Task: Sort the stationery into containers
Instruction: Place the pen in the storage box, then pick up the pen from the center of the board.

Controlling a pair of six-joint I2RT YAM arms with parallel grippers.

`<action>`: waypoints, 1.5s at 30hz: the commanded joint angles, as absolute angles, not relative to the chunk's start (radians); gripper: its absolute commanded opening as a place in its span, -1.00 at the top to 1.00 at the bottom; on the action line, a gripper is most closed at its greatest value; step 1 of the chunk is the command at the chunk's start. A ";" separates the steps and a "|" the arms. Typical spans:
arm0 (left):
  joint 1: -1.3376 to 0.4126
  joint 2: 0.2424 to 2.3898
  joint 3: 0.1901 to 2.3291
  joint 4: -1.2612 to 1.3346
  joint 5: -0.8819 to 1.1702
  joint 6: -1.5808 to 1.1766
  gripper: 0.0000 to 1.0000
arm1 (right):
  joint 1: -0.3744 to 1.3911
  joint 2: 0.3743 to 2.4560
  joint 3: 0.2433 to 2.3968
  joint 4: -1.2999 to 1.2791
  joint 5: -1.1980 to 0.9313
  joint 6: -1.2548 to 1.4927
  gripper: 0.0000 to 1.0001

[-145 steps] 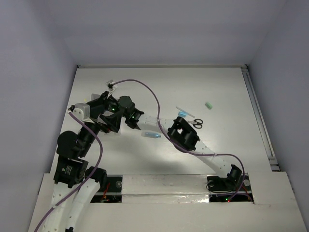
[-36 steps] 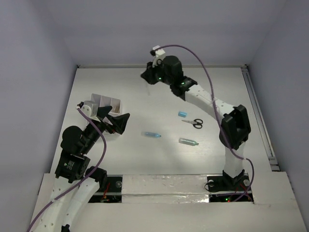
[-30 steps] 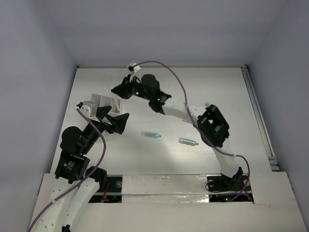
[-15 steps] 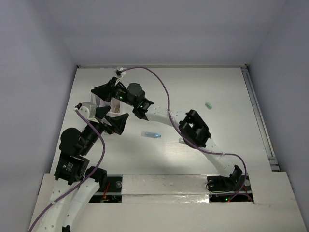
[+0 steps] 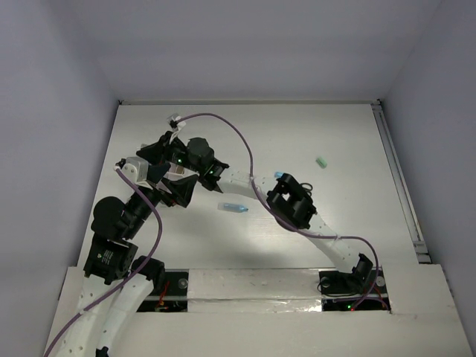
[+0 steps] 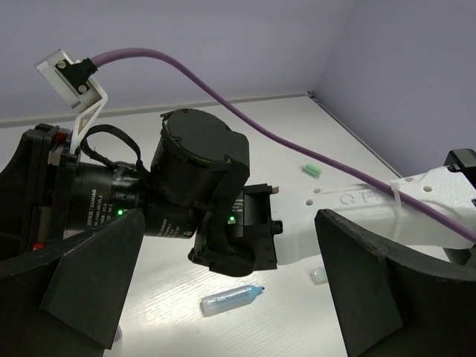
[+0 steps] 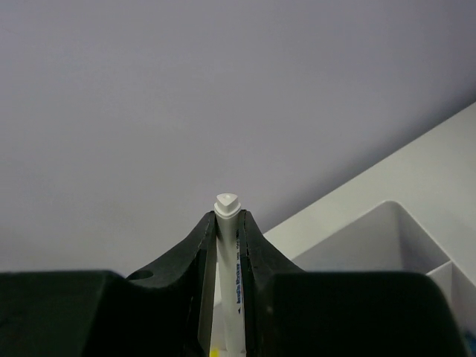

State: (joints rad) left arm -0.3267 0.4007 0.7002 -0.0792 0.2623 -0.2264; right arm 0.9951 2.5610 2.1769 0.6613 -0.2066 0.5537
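My right gripper [image 5: 155, 152] reaches across to the far left and hangs over the white compartment box [image 5: 176, 170], which it mostly hides. It is shut on a thin white pen [image 7: 227, 245], held upright between the fingers [image 7: 192, 256]. One box compartment [image 7: 387, 245] shows just beyond the pen. My left gripper [image 5: 181, 192] is open and empty just beside the box, facing the right arm's wrist [image 6: 201, 186]. A blue capsule [image 5: 234, 207] lies on the table and also shows in the left wrist view [image 6: 230, 299]. A teal piece [image 5: 321, 161] lies far right.
A small blue piece [image 5: 280, 175] lies beside the right arm's elbow [image 5: 290, 202]. A small clear piece [image 6: 318, 276] lies under the right forearm. The purple cable [image 5: 223, 126] loops above the table. Walls close the table on three sides.
My right arm has swung from the far middle of the table leftwards to over the box, carrying the pen. Its elbow now covers the scissors. My left arm has stayed still.
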 commanded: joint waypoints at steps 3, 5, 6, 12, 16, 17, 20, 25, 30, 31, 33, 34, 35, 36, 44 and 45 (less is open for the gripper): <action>-0.324 0.396 0.713 -0.034 0.279 -0.229 -0.98 | 1.014 2.527 2.157 0.707 -0.213 0.534 0.88; -0.324 0.399 0.712 -0.032 0.279 -0.230 -0.98 | 1.014 2.516 2.158 0.707 -0.227 0.520 0.59; -0.324 0.399 0.712 -0.032 0.281 -0.229 -0.98 | 1.014 2.508 2.161 0.697 -0.229 0.517 0.49; -0.324 0.403 0.718 -0.040 0.259 -0.232 -0.98 | 1.014 2.484 2.177 0.661 -0.245 0.503 -0.03; -0.324 0.403 0.718 -0.043 0.256 -0.226 -0.98 | 1.003 2.422 2.088 0.693 -0.233 0.500 -0.15; -0.324 0.400 0.718 -0.043 0.256 -0.224 -0.98 | 0.990 2.389 2.063 0.702 -0.232 0.509 -0.15; -0.324 0.393 0.715 -0.044 0.247 -0.218 -0.98 | 0.956 2.289 1.910 0.756 -0.224 0.535 -0.15; -0.324 0.400 0.700 -0.031 0.271 -0.232 -0.98 | 0.826 2.039 1.460 0.841 -0.206 0.560 -0.03; -0.324 0.413 0.695 -0.020 0.287 -0.238 -0.98 | 0.664 1.739 1.106 0.666 -0.175 0.504 0.17; -0.324 0.416 0.695 -0.020 0.291 -0.238 -0.98 | 0.641 1.639 1.063 0.546 -0.145 0.483 0.25; -0.314 0.417 0.696 -0.018 0.291 -0.238 -0.98 | 0.583 1.554 0.978 0.410 -0.057 0.418 0.33; -0.314 0.422 0.696 -0.018 0.291 -0.236 -0.98 | 0.560 1.487 0.954 0.280 -0.026 0.408 0.40; -0.314 0.422 0.696 -0.021 0.290 -0.236 -0.98 | 0.510 1.461 0.936 0.225 0.024 0.397 0.42; -0.314 0.423 0.698 -0.025 0.290 -0.233 -0.98 | 0.479 1.438 0.904 0.174 0.035 0.396 0.44; -0.324 0.425 0.703 -0.044 0.281 -0.229 -0.98 | 0.201 1.428 0.834 -0.121 0.078 0.388 0.42; -0.324 0.422 0.703 -0.049 0.278 -0.227 -0.98 | 0.190 1.460 0.839 -0.132 0.075 0.379 0.40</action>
State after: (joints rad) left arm -0.3191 0.4255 0.6998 -0.0757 0.2756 -0.2295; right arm 0.2211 1.4200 0.8436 0.0021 0.0574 0.4168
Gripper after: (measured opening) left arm 0.989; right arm 0.291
